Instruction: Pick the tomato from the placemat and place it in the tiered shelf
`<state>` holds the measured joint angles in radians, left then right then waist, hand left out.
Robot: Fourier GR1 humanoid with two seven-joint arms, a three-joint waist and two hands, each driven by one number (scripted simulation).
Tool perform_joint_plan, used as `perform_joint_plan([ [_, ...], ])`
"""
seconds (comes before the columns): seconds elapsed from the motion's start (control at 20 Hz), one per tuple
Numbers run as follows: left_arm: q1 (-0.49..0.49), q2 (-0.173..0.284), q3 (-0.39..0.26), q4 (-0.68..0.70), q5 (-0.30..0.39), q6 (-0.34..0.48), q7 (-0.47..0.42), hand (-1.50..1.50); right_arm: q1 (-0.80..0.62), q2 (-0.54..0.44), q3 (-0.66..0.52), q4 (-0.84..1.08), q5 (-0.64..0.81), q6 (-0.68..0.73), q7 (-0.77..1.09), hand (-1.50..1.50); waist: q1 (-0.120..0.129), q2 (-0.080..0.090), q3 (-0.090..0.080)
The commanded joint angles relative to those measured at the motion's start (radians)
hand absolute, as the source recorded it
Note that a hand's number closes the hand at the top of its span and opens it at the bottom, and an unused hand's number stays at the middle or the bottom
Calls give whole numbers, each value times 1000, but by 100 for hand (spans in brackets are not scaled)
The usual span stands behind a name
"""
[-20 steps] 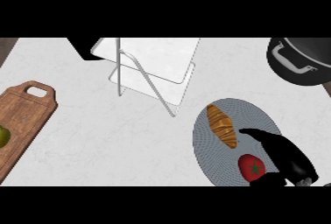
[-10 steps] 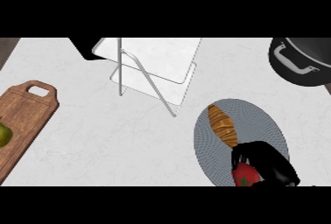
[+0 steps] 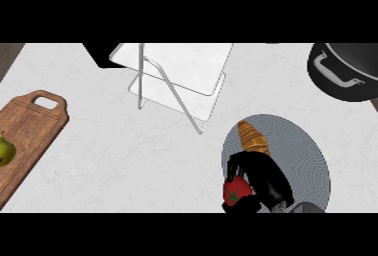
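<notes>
Now right hand [image 3: 260, 177] (curled) around tomato [image 3: 236, 191]

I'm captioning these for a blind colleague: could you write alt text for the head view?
The robot's right hand curls its fingers over a red tomato on a round grey placemat, beside a croissant. Up the white counter stands a white tiered shelf, with a black pot at right and a wooden cutting board holding a pear at left.

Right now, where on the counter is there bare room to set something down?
The widest free patch lies between the cutting board and the placemat, below the tiered shelf. Another lies between shelf and pot. The placemat is crowded: croissant, tomato, right hand.
</notes>
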<state>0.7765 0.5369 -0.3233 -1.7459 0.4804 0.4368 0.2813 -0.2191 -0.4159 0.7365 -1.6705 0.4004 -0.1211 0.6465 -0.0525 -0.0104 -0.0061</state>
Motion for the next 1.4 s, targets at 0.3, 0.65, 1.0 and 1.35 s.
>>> perform_joint_plan([
  [0.3, -197, 16, 35, -97, -27, -36, -76, 0, -263, 287, -2, 26, 269, -151, 302, 150, -39, -38, -13],
  [0.65, -182, 22, 45, -93, -3, -26, -81, 0, -444, 400, -53, 62, 457, -144, 482, 150, -81, -54, -14],
  [1.0, -181, 22, 33, -92, -1, -20, -107, 0, -612, 415, -133, 111, 552, -92, 578, 150, -78, -44, -11],
  [1.35, -197, 26, 28, -78, 0, -16, -131, 0, -774, 415, -271, 151, 601, -62, 629, 150, -75, -37, -8],
])
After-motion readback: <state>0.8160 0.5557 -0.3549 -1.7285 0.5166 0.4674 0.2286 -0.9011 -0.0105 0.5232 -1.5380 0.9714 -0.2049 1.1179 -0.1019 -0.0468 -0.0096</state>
